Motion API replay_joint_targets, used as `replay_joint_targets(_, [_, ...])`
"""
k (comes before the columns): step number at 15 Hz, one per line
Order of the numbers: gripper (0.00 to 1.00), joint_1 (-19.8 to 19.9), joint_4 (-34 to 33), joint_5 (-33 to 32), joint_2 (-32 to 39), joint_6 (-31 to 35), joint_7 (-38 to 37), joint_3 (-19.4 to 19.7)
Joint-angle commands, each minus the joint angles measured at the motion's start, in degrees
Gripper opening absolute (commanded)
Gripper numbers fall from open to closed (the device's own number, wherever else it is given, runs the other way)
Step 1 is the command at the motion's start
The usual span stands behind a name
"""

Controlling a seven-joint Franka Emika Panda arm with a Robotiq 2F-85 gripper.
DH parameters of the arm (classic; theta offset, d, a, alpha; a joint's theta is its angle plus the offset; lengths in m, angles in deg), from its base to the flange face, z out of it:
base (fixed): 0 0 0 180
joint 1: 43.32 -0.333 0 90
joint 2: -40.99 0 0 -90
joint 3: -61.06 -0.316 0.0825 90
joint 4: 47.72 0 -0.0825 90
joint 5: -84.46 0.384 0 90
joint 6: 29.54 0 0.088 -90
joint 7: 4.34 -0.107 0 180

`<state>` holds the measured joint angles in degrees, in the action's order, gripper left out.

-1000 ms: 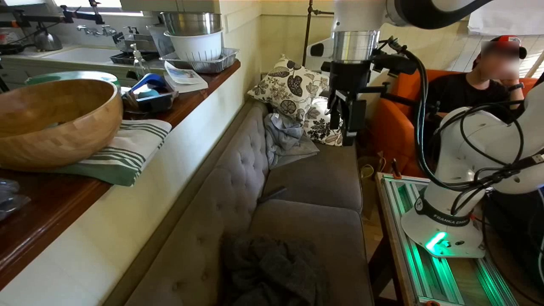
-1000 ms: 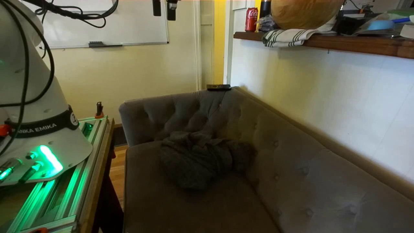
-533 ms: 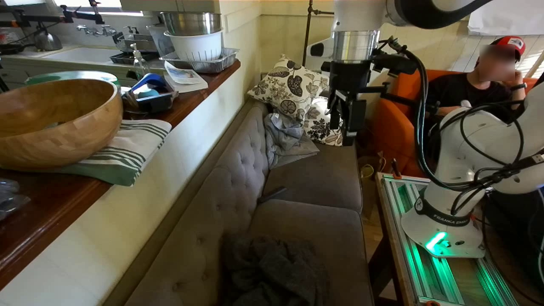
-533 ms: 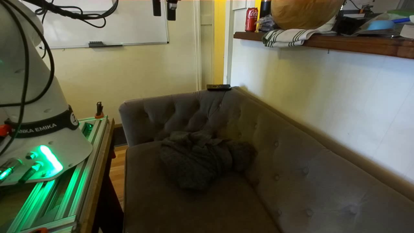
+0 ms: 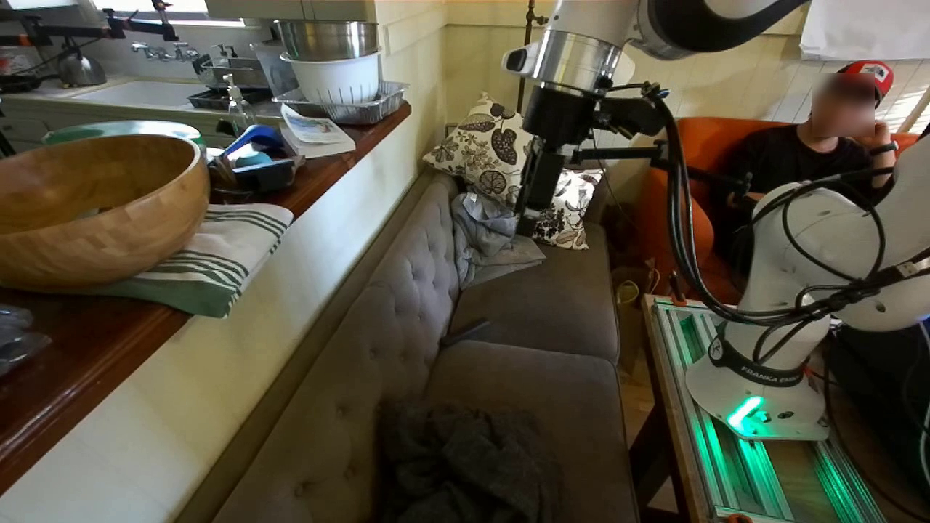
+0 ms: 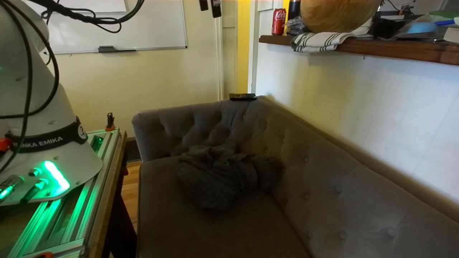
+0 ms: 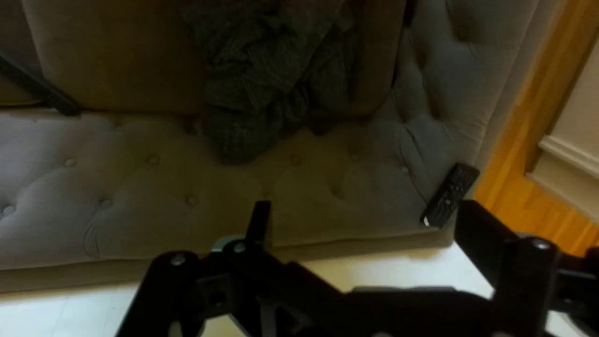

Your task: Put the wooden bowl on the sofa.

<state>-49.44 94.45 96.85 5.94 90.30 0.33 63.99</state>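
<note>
Exterior view: a large, round, light-tan wooden bowl (image 5: pixel 109 240) sits upright, mouth up, on a folded white cloth with green stripes (image 5: pixel 225 250), which lies on a dark red-brown wooden ledge (image 5: pixel 94 345) behind the long grey-brown button-tufted sofa (image 5: pixel 530 385). The bowl is likely stiff, fairly heavy and hard to break; its smooth sides could slip. It seems too broad for the black two-fingered gripper (image 7: pixel 364 213) to span, so the rim (image 5: pixel 195 167) is the place to take hold, one finger inside and one outside, preferably on the edge facing the sofa. Held there, it will probably sag and twist, and the cloth may drag along. Its deep, curved sides show patchwork blocks of honey and paler wood. The frame crops part of it, so whether anything lies inside is hard to tell. In the wrist view, the gripper's fingers (image 7: pixel 258 224) stand wide apart with nothing between them, well away from the bowl.
</note>
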Motion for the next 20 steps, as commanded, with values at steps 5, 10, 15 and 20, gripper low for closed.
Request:
replay_joint_targets(5, [1.0, 0.0, -15.3, 12.8, 15.0, 16.0, -9.4, -0.8])
replay_joint_targets(10, [1.0, 1.8, -19.4, 10.7, 18.0, 16.6, -13.7, -1.5])
replay_joint_targets(15, [1.0, 3.2, -24.8, 9.4, 23.9, 18.1, -26.0, -4.0])
replay_joint_targets(20, [1.0, 3.1, -31.2, 9.4, 32.3, 27.3, -43.4, -7.9])
